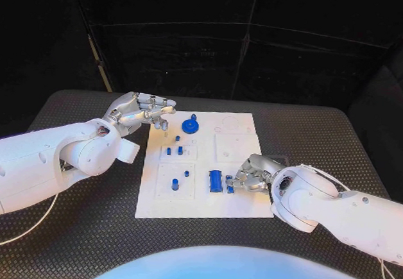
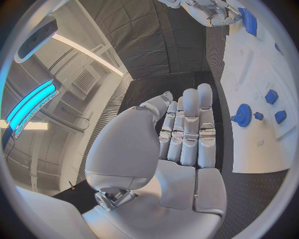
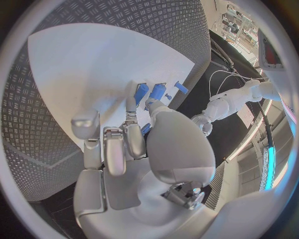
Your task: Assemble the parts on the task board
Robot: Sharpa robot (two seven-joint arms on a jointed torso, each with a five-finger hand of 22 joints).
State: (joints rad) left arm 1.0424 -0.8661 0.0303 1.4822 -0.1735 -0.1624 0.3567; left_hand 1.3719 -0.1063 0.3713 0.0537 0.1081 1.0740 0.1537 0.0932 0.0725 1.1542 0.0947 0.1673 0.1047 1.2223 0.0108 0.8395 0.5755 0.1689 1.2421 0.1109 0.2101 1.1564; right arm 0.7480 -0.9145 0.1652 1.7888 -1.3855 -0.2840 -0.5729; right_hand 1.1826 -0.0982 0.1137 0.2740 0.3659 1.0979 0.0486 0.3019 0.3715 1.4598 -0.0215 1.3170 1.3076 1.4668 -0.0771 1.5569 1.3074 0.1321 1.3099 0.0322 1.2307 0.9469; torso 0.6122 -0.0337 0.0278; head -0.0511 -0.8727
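Observation:
The white task board (image 1: 218,202) lies in the middle of the black table. A blue gear (image 1: 191,125) stands near its far edge, with several small blue parts (image 1: 177,150) below it. My left hand (image 1: 144,112) hovers at the board's far left corner, fingers straight and close together, holding nothing; its wrist view shows the gear (image 2: 241,114) beside the fingers (image 2: 190,127). My right hand (image 1: 253,171) rests at the board's right edge. Its thumb and a finger pinch a small blue part (image 1: 229,188) (image 3: 157,92) next to a longer blue block (image 1: 215,180) (image 3: 141,93).
Black ribbed mat (image 1: 83,234) surrounds the board on all sides. A thin white cable (image 1: 19,233) runs over the mat at the near left. Dark curtains close off the back.

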